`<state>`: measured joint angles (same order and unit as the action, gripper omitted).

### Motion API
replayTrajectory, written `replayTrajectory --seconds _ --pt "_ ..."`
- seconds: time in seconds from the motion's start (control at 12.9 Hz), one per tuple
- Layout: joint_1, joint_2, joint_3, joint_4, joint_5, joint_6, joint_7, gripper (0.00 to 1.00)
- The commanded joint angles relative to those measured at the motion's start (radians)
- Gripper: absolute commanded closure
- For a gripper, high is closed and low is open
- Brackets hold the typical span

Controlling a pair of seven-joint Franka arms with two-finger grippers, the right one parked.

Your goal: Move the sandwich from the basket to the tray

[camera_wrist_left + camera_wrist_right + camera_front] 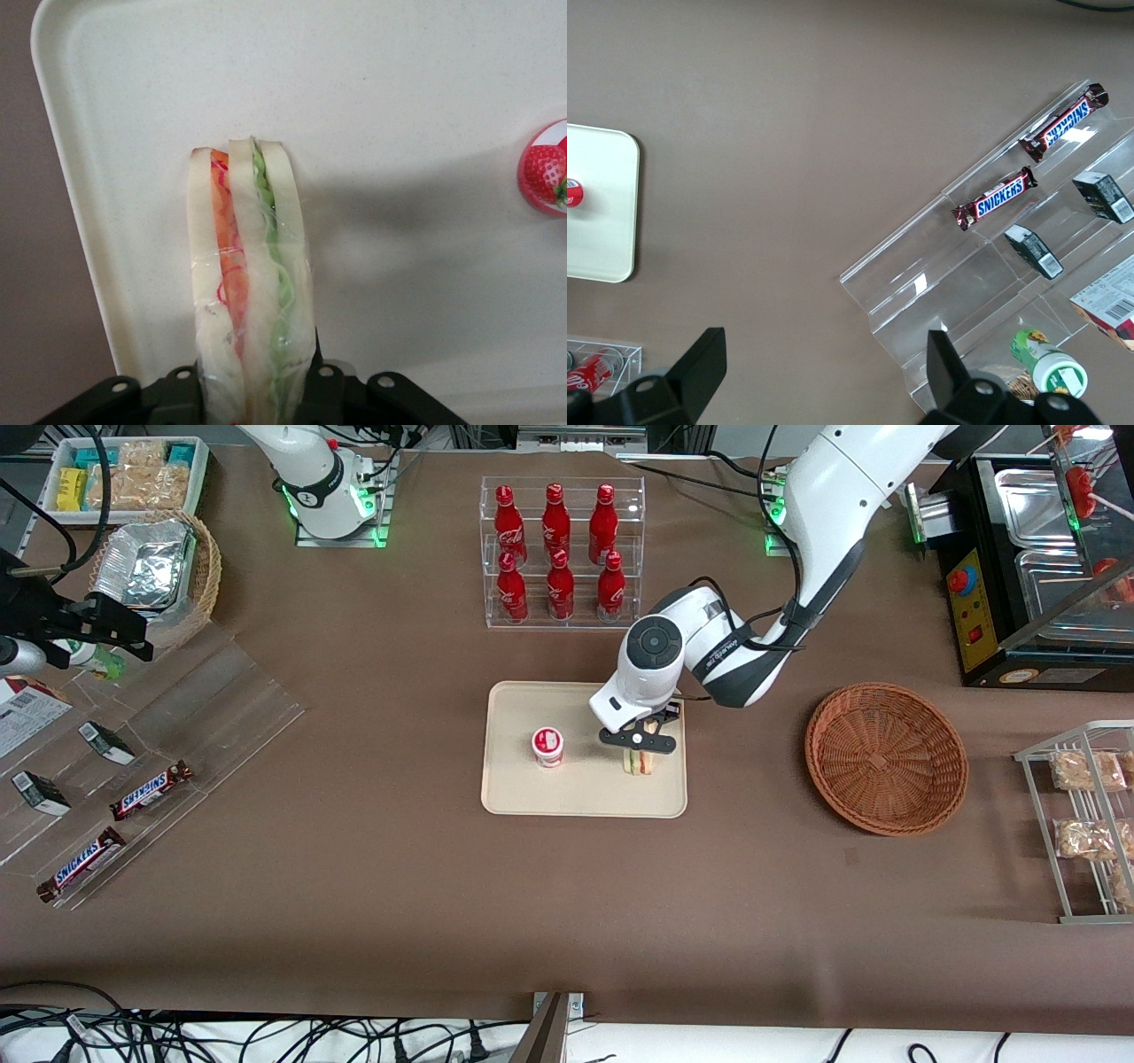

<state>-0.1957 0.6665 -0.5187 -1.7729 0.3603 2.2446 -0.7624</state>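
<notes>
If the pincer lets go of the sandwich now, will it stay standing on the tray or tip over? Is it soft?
The sandwich stands on a narrow edge on the tray, but it will probably stay standing. Its bread looks soft, so the pincer, now letting go, could have squashed it. The clear wrap may be slippery.

Your left arm is reaching out over the table with its wrist bending downward. Your gripper (640, 746) is pointing straight down, its fingers (312, 390) opening on both sides of what they carried.
</notes>
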Motion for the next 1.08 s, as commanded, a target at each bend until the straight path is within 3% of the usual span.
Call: replayTrajectory --seconds 0.0,0.31,0.7,1.01 --pt "-0.002 0.002 0.005 0.026 0.029 -0.016 -0.043 0.02" --pt "0.044 -0.068 0.002 0.053 0.014 -0.068 -0.074 0.0" --pt "0.097 -0.074 -0.003 0.304 -0.009 -0.366 -0.078 0.0" --pt "0.157 -0.126 -0.003 0.343 -0.02 -0.411 -0.078 0.0"
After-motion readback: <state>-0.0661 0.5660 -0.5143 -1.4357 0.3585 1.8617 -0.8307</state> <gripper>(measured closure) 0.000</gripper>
